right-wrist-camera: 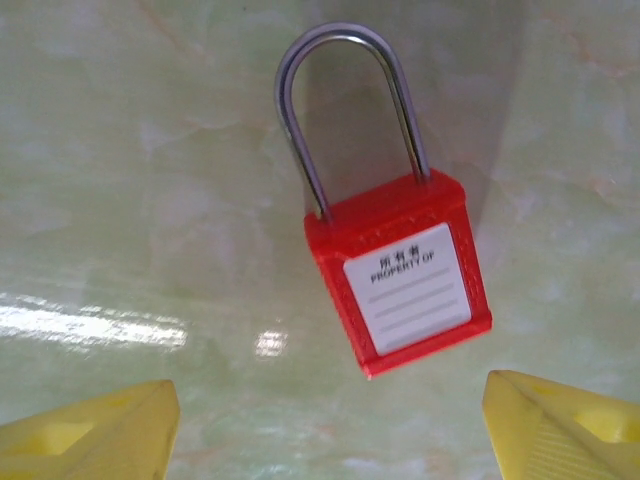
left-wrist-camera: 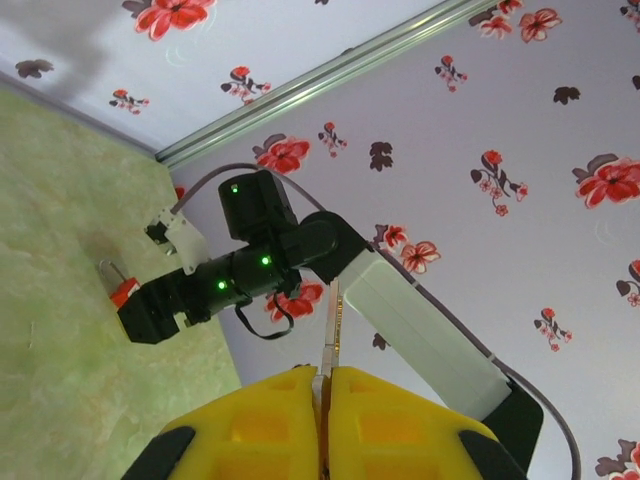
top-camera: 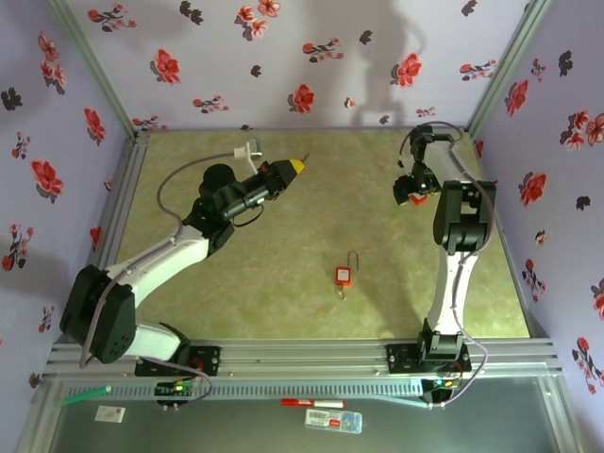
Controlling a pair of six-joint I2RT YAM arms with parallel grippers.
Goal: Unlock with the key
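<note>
Step in hand, by the look of it: securing the lock before bringing the key to it.

Clamped together on a thin silvery metal key point(left-wrist-camera: 331, 325), blade standing out past the yellow fingertips: left gripper point(top-camera: 296, 167), raised above the far left-centre of the mottled green table point(top-camera: 236, 302).

Spread wide apart and gripping nothing: right gripper point(right-wrist-camera: 327, 385), hovering at the far right, directly over a red plastic padlock with a steel shackle and a white label point(right-wrist-camera: 405, 285). Padlock lying on the table, both shackle legs down in the body, so apparently locked. Framed between the two yellow fingertips, touching neither, and well apart from the key.

Also on the table, nearer and towards the middle: a second small red padlock point(top-camera: 343, 276), untouched, with a small pale piece at its near end, not identifiable.

Next, probably: lower the right gripper, close across the red body, and lift or steady it with the keyhole end turned towards the left. Keyhole itself not visible from here. Then bring the blade across and line it up squarely with the slot. Fine alignment needed, given so slim a blade.
</note>
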